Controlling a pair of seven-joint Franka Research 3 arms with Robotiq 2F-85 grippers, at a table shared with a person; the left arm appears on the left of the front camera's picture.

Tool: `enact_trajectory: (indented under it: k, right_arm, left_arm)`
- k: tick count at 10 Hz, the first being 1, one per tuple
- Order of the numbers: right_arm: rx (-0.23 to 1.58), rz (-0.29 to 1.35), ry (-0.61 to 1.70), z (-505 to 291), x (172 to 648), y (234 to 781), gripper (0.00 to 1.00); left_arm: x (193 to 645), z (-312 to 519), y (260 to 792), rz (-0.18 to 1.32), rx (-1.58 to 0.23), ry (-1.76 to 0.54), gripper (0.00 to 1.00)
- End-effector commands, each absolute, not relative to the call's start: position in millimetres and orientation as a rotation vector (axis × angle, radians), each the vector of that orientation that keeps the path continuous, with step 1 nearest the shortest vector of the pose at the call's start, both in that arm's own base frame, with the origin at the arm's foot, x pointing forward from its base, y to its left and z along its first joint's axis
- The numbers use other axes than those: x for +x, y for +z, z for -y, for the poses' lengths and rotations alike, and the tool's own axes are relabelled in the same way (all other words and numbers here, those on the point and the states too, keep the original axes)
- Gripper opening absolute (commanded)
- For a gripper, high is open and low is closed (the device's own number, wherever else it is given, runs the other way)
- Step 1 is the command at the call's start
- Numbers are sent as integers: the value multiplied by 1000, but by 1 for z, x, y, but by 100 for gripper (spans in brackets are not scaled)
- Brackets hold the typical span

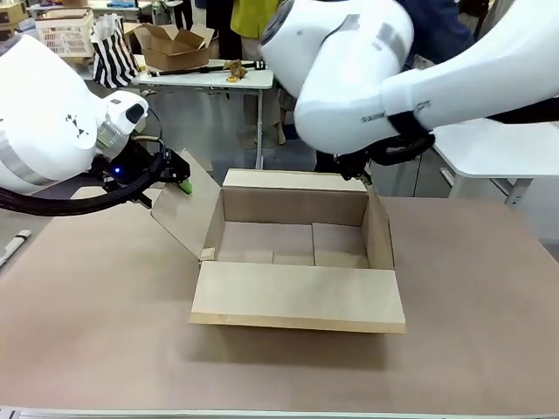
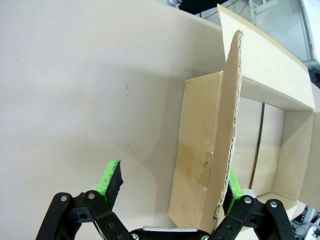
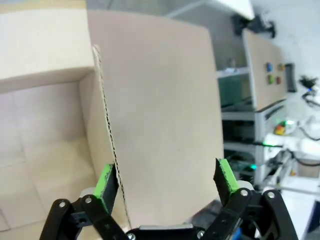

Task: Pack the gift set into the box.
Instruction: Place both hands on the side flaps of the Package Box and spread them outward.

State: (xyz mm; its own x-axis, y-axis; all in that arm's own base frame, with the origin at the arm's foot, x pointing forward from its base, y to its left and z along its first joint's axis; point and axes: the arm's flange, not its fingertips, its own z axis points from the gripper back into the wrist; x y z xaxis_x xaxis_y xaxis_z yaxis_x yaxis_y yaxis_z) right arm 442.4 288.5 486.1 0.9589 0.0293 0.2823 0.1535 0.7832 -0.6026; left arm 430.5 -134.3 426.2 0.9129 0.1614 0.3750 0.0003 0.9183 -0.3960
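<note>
Saw the left gripper (image 2: 172,181) spread wide, straddling the raised left flap (image 2: 220,130) of the box (image 1: 297,297), clamping nothing, with the flap edge just beside one green pad. Found the box standing open at the middle of the table (image 1: 87,332), front flap folded out toward the robot. Saw the right gripper (image 3: 165,175) likewise agape around the right flap (image 3: 165,110), not clamped.
</note>
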Motion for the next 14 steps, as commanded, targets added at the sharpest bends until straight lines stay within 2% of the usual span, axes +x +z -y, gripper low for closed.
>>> enact_trajectory:
  k: [1, 2, 5, 6, 9, 10, 12, 14]
  right_arm:
    - [-430, 289, -90, -248, 415, 483, 100]
    - [-670, 285, -68, -289, 442, 486, 100]
    - [-670, 285, -68, -289, 442, 486, 100]
    - [-622, 279, -72, -281, 432, 484, 100]
    - [-295, 236, -107, -210, 428, 477, 100]
    - [-264, 211, -198, -190, 428, 475, 100]
    - [-190, 263, -273, -159, 415, 480, 100]
    - [-43, 304, -263, -120, 404, 475, 100]
  left_arm:
    - [430, 134, 427, 415, -393, 93, 100]
    - [430, 134, 427, 415, -393, 93, 100]
    - [430, 134, 427, 415, -393, 93, 100]
    - [430, 134, 427, 415, -393, 93, 100]
    - [430, 134, 427, 415, -393, 93, 100]
    - [430, 134, 427, 415, -393, 93, 100]
    - [430, 134, 427, 415, -393, 93, 100]
    - [430, 134, 427, 415, -393, 93, 100]
